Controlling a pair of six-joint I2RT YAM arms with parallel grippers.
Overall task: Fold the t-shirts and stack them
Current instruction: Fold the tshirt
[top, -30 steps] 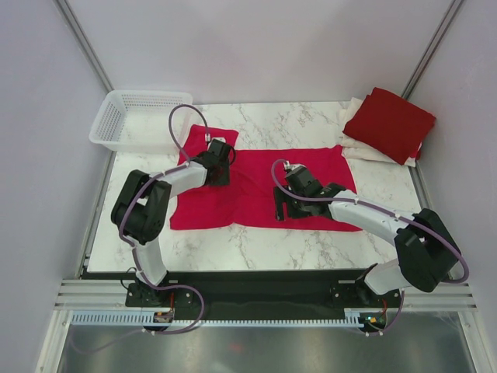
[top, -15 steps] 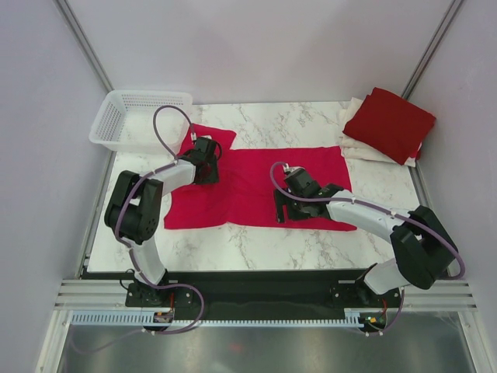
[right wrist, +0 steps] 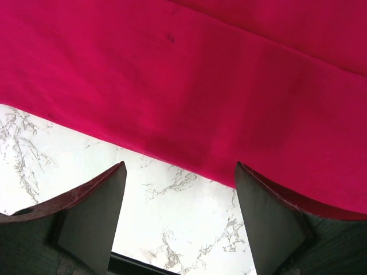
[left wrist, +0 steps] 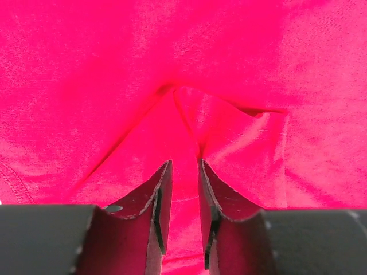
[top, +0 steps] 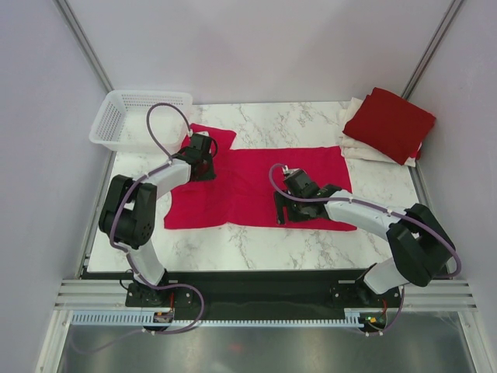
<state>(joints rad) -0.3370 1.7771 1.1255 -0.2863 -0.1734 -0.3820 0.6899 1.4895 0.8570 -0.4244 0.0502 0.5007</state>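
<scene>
Nearest the arms, the bright crimson cloth t-shirt (top: 256, 183) lies spread across the middle of the white marble-patterned table (top: 256, 241). It looks only part folded, with a sleeve sticking out toward the far left corner. This fold is unfinished, and the shirt has yet to be stacked. At the far right corner a darker red folded t-shirt (top: 390, 123) sits on top of white folded t-shirts (top: 353, 144), so several shirts seem done.

The right gripper (right wrist: 180, 172) hovers over the shirt's near edge, half above bare marble. Its jaws are spread wide and hold nothing. Farther back, by the sleeve, the left gripper (left wrist: 182, 172) has its jaws drawn close together. They pinch a raised pleat of the crimson cloth, which puckers just ahead of the tips.
</scene>
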